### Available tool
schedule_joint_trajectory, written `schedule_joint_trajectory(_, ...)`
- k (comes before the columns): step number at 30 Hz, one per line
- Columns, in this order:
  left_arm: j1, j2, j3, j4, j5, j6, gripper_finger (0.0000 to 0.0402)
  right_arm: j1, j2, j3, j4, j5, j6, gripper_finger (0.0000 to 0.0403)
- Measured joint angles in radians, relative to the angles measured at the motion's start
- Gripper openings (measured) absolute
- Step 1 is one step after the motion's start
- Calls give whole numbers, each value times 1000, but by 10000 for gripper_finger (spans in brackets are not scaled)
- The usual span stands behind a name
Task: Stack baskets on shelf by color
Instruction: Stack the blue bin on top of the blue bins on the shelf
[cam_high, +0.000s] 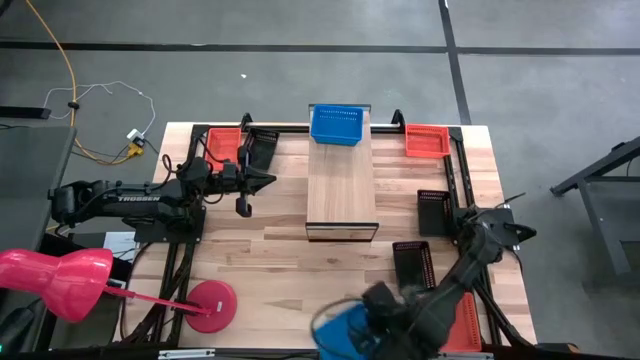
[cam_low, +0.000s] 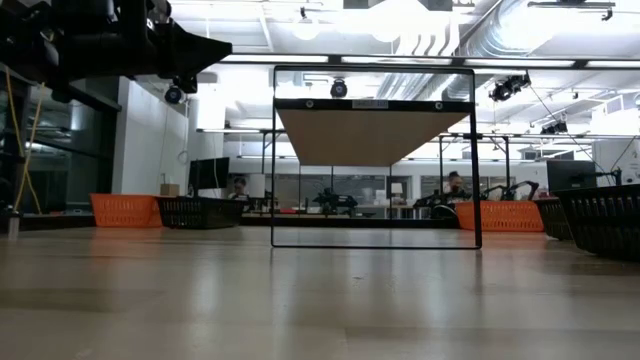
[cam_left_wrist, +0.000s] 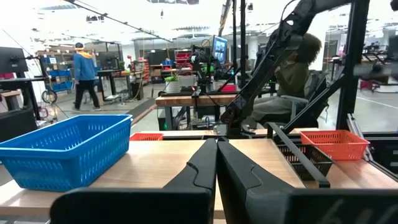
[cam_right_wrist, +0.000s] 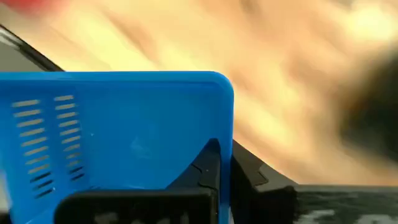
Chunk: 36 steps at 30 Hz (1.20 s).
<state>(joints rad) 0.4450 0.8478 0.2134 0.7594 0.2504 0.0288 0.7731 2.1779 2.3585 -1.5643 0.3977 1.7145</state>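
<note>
The blue basket (cam_right_wrist: 112, 137) you are carrying sits at the near edge of the bench (cam_high: 270, 270), gripped by its rim in the right end effector (cam_right_wrist: 221, 171), whose fingers are closed on the wall with one inside and one outside. Its partner, the other blue basket (cam_high: 339, 124), already rests on the far end of the shelf (cam_high: 341, 190), long axis across the board. So your target lies straight away from the right end effector, across the whole length of the shelf (the high view blurs the carried basket, so I cannot tell how its long axis lies). The left end effector (cam_left_wrist: 216, 163) hangs just left of the shelf with its fingers pressed together and empty. It is nearer the stack, but the right one has the load.
</note>
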Motion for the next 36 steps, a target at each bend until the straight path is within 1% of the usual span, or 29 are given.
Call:
schedule_joint_trajectory(1,0,0,0,-2,0,0,0,-22,-25,-9,20,56,-78,1)
schedule_joint_trajectory(3,0,0,0,-2,0,0,0,-79,-83,-51,25,140,-185,0)
schedule_joint_trajectory(5,0,0,0,-1,-1,0,0,-152,-140,-67,-14,210,-253,0)
schedule_joint_trajectory(7,0,0,0,2,-1,5,0,-237,-205,-90,-4,285,-335,0)
schedule_joint_trajectory(10,1,0,0,1,-6,29,0,-385,-293,-95,-7,425,-390,0)
schedule_joint_trajectory(12,1,0,0,1,-7,30,0,-493,-344,-95,-6,485,-427,0)
schedule_joint_trajectory(14,1,0,0,1,-4,31,0,-606,-373,-95,2,496,-464,0)
schedule_joint_trajectory(17,1,0,0,1,-4,35,0,-771,-387,-95,4,461,-528,0)
schedule_joint_trajectory(19,1,0,0,2,-4,39,0,-877,-386,-96,13,410,-581,0)
schedule_joint_trajectory(21,1,0,0,4,-4,57,0,-968,-377,-110,70,353,-641,0)
schedule_joint_trajectory(23,1,0,0,4,-4,61,0,-1043,-372,-145,169,290,-733,0)
schedule_joint_trajectory(26,2,0,0,-4,-3,55,0,-1124,-373,-234,355,185,-842,0)
schedule_joint_trajectory(29,2,0,0,-17,8,28,0,-1201,-373,-327,468,11,-907,0)
schedule_joint_trajectory(30,2,0,0,-19,8,27,0,-1219,-373,-356,507,-29,-914,0)
schedule_joint_trajectory(33,2,0,0,-21,6,27,0,-1266,-380,-401,530,-105,-947,0)
schedule_joint_trajectory(36,2,0,0,-21,-1,27,0,-1291,-409,-410,507,-120,-940,0)
